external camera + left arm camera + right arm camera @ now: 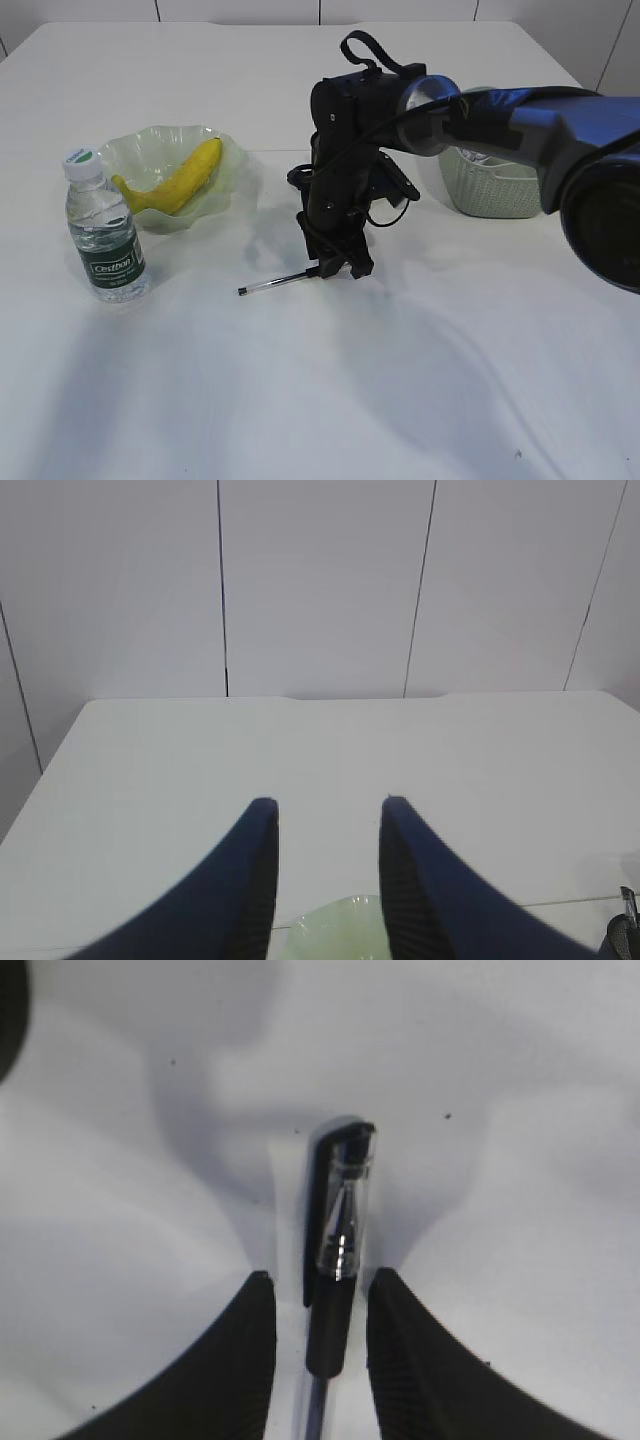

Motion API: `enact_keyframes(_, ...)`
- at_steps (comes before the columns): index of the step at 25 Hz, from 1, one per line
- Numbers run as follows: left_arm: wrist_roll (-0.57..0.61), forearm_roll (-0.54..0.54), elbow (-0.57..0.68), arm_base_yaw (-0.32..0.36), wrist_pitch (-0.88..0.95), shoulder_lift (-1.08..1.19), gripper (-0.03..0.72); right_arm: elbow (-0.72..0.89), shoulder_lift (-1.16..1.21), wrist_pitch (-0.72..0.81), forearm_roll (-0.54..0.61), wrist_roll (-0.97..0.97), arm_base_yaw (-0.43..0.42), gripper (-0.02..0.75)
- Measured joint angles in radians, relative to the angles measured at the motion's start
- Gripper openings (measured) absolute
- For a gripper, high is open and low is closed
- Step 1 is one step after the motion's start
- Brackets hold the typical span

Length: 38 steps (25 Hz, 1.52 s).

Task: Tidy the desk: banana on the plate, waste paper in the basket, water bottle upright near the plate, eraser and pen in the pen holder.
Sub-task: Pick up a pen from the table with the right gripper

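Note:
A pen [276, 283] with a clear cap lies on the white table, pointing left. My right gripper [337, 267] reaches down over its right end. In the right wrist view the pen [343, 1210] runs between the black fingers [250, 1350] with a gap on each side, so the right gripper [322, 1285] stands open around it. The banana [185, 178] lies in the pale green plate [232, 160]. The water bottle [104, 232] stands upright just left of the plate. My left gripper [328, 805] is part open and empty, held high and pointing almost level. The waste paper shows in the basket at the right; eraser and pen holder are out of view.
A pale woven basket [490, 188] stands at the right, partly behind the right arm [520, 125], which crosses the scene from the right edge. The table's far edge meets a white panelled wall [320, 580].

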Motion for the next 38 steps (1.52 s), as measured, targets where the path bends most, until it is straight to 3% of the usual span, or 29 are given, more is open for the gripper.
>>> enact_keyframes(12,0.000,-0.001,0.000,0.000,0.000,0.000,0.239,0.000,0.000,0.000,0.022,-0.002,0.000,0.229)
enact_keyframes(17,0.000,-0.001,0.000,0.000,0.000,0.000,0.239,0.000,0.000,0.000,0.037,-0.004,0.000,0.112)
enact_keyframes(21,0.000,-0.001,0.000,0.000,0.000,0.000,0.239,0.000,0.000,0.000,0.032,-0.006,0.000,0.083)
enact_keyframes(38,0.000,-0.001,0.000,0.000,0.000,0.000,0.239,-0.002,0.002,0.040,0.010,-0.010,0.000,0.084)
